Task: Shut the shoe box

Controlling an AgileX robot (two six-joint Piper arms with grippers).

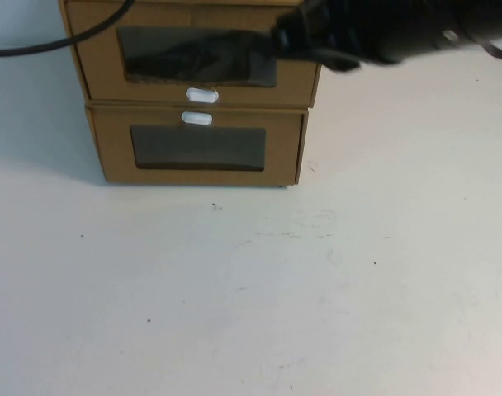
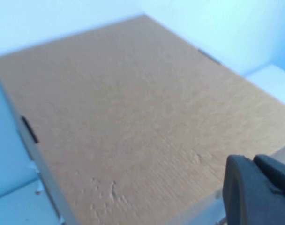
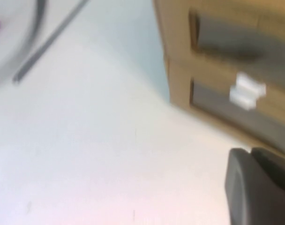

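The shoe box (image 1: 193, 87) is the upper of two stacked brown cardboard boxes at the back of the table. It has a clear window and a white pull tab (image 1: 201, 96) below the window. Its front looks slightly wider than the box under it. My right gripper (image 1: 276, 40), dark and blurred, is in front of the window's right end; in the right wrist view it (image 3: 250, 151) is shut and holds nothing, with the shoe box (image 3: 175, 28) beyond. My left gripper (image 2: 252, 158) is shut and empty above the shoe box's flat top (image 2: 133, 108); the high view does not show it.
The lower cardboard box (image 1: 197, 165) has its white tab (image 1: 196, 119) above its window. A black cable (image 1: 61, 41) crosses the upper left corner of the stack. The white table (image 1: 251, 297) stretches out in front of the boxes.
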